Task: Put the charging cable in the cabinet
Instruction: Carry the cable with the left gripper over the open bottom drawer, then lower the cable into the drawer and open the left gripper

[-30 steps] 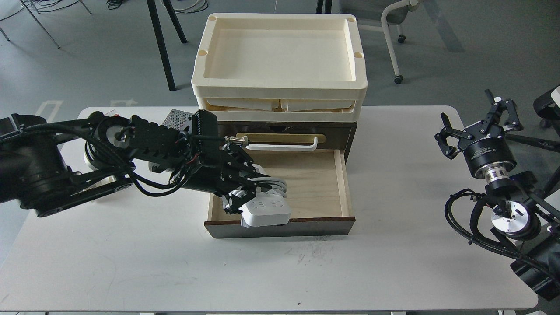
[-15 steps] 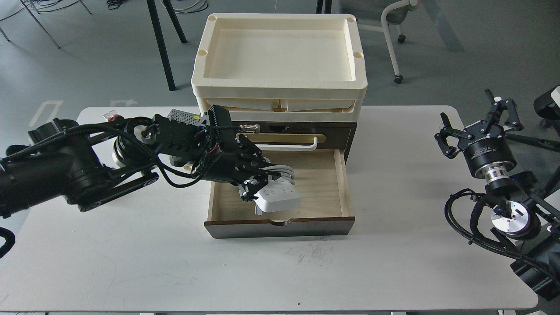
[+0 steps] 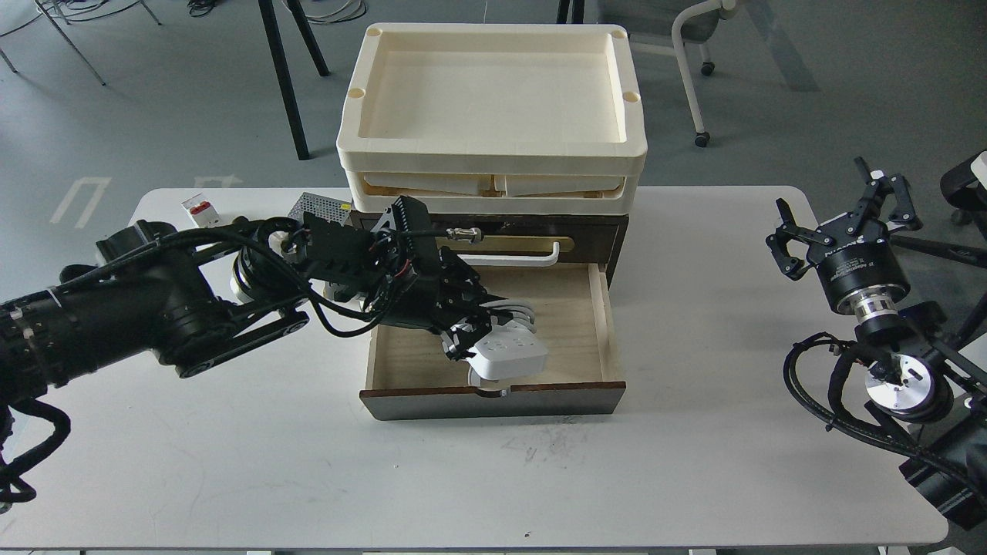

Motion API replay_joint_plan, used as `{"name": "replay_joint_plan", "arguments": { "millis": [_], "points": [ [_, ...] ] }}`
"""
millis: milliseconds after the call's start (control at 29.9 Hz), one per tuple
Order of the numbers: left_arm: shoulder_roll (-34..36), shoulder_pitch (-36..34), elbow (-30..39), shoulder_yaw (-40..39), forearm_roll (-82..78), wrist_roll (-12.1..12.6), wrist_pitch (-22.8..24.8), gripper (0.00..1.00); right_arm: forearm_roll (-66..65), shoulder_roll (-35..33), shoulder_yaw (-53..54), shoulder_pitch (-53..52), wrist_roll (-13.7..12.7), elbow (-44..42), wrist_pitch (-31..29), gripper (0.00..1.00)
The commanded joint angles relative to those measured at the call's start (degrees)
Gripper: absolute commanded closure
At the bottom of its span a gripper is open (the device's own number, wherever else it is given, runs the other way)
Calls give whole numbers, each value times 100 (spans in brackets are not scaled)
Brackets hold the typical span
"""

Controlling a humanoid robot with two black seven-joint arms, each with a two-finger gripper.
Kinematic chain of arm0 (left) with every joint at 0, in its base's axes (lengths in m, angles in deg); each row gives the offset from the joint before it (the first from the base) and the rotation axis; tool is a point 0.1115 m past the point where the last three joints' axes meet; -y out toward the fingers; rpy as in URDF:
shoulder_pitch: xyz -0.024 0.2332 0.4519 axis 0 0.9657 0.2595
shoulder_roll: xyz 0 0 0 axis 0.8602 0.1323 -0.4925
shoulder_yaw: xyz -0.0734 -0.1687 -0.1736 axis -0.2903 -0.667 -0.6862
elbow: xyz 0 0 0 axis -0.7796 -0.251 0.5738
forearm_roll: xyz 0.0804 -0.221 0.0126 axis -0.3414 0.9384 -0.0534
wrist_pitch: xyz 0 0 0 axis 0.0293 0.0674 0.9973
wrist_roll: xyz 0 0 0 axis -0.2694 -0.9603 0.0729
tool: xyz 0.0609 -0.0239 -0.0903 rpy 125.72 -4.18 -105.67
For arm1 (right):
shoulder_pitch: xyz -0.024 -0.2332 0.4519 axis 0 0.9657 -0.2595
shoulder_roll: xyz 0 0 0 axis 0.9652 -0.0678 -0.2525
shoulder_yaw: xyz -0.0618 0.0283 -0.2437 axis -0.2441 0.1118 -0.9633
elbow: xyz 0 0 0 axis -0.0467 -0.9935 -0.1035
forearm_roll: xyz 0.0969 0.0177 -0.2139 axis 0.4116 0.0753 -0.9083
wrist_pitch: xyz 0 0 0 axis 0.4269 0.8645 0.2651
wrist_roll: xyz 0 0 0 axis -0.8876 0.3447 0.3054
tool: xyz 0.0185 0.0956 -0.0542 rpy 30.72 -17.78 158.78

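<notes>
The dark brown cabinet [image 3: 609,235] stands at the table's back middle. Its lower drawer [image 3: 567,324] is pulled open, showing a pale wood inside. The drawer above has a white handle [image 3: 513,257] on a brass plate. My left gripper [image 3: 472,336] is shut on the white charging cable [image 3: 509,351] and holds it over the open drawer's front middle. The cord coils show behind the socket block's end. Only the back end of the block is hidden by my gripper. My right gripper [image 3: 844,212] is open and empty at the far right above the table.
Cream plastic trays [image 3: 493,166] are stacked on top of the cabinet. A perforated metal box [image 3: 318,206] and a small white breaker block with a red switch [image 3: 198,210] lie at the back left. The table's front edge is near the bottom.
My left gripper has carried the charging cable to the right, further over the open drawer. The left arm has reached further in, uncovering the breaker block. The right arm has not moved.
</notes>
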Motion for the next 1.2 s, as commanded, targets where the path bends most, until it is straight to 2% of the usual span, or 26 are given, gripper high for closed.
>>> {"name": "replay_joint_plan", "arguments": {
  "millis": [0, 167, 335, 502, 569, 669, 736, 836, 937, 1037, 1104, 1171],
  "points": [
    [-50, 9, -172, -26, 0, 0, -122, 93, 0, 1, 2, 0, 7, -6, 1, 0],
    [-173, 44, -374, -70, 0, 14, -253, 92, 0, 1, 2, 0, 7, -6, 1, 0],
    [-288, 193, -620, -123, 0, 146, -368, 79, 0, 1, 2, 0, -1, -6, 1, 0],
    [-288, 378, -603, -140, 0, 260, -412, 53, 0, 1, 2, 0, -1, -6, 1, 0],
    [-261, 431, -541, -141, 0, 243, -578, 43, 0, 1, 2, 0, -1, -6, 1, 0],
    [-209, 431, -497, -158, 0, 199, -859, 19, 0, 1, 2, 0, -1, -6, 1, 0],
    [-191, 440, -401, -228, 0, 129, -1149, 8, 0, 1, 2, 0, -1, -6, 1, 0],
    [-112, 457, -129, -500, 481, 0, -1536, 5, 0, 1, 2, 0, -1, -6, 1, 0],
    [46, 458, 205, -834, 2097, 0, -1537, 4, 0, 1, 2, 0, -1, -6, 1, 0],
    [151, 458, 416, -1526, 3601, 0, -1493, 5, 0, 1, 2, 0, -1, -6, 1, 0],
    [222, 458, 557, -2211, 4297, 0, -1231, 5, 0, 1, 2, 0, -1, -6, 1, 0],
    [301, 466, 557, -2792, 4886, 0, -627, 5, 0, -8, 2, 0, -1, -6, 1, 0]
  ]
}}
